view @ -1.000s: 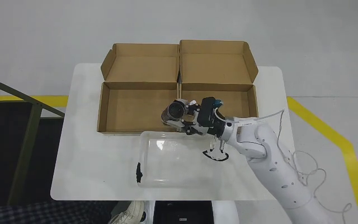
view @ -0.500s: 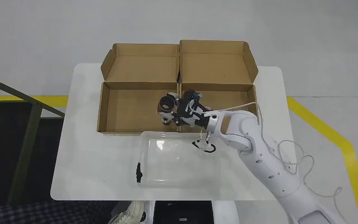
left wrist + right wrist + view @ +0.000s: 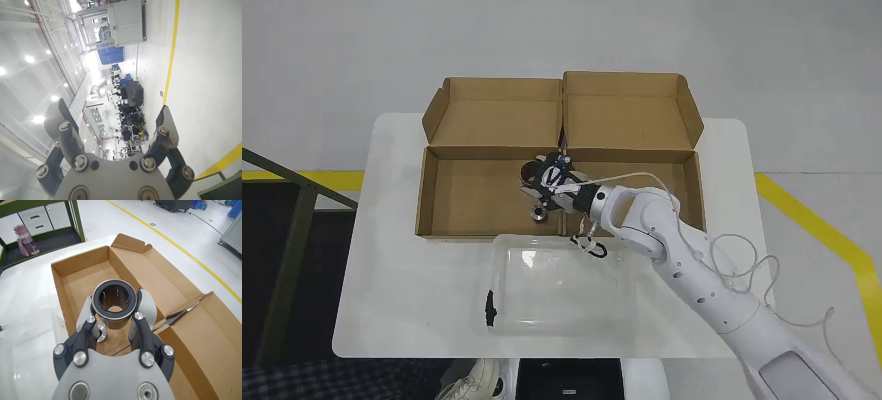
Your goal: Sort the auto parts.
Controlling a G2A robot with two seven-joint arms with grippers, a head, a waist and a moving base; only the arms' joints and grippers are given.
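Right wrist view: the right gripper [image 3: 115,303] presses the dark ribbed pads of its fingers [image 3: 146,304] against both sides of the bearing [image 3: 115,322].
Bearing: a short, shiny steel cylinder with a black end ring and rows of small balls down its bore. It hangs above the left box [image 3: 75,289], near the end that meets the right box [image 3: 198,332].
Boxes: matte brown corrugated cardboard, shallow and rectangular, side by side with their lid flaps folded back.
Disc [image 3: 101,333]: small, round, bright metal, lying on the left box floor below the bearing.
Tray [image 3: 542,290]: clear glossy plastic with rounded corners, just beside the boxes, with a small black part [image 3: 489,307] at one edge.
Left gripper [image 3: 113,108]: dark ribbed fingers spread wide with nothing between them.
Change: a second ago the bearing hung by the box wall nearest the tray. It is now farther over the left box floor, and the right arm has swung that way.
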